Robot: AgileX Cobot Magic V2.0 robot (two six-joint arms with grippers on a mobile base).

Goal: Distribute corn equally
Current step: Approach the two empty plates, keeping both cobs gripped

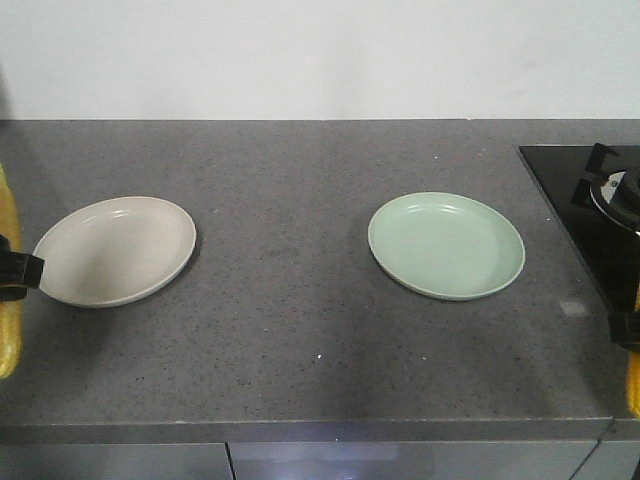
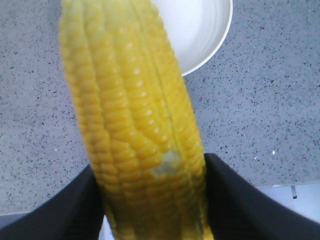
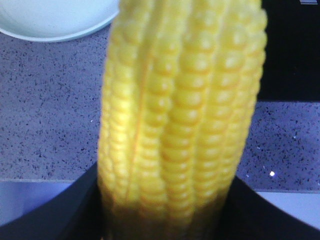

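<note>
Both arms hold corn. A yellow cob [image 2: 135, 120] fills the left wrist view, and my left gripper [image 2: 155, 192] is shut on its lower part, black fingers [image 2: 235, 200] pressing either side. In the front view this corn [image 1: 8, 310] hangs at the far left edge, beside the empty beige plate [image 1: 115, 250]. My right gripper [image 3: 165, 200] is shut on a second cob [image 3: 180, 115]. That corn [image 1: 633, 385] shows at the right edge, in front of and to the right of the empty green plate [image 1: 446, 245].
A black cooktop [image 1: 585, 210] with a burner grate occupies the counter's back right, just behind the right gripper [image 1: 625, 328]. The grey counter [image 1: 300, 330] ends at a front edge close to both grippers. A white wall runs behind.
</note>
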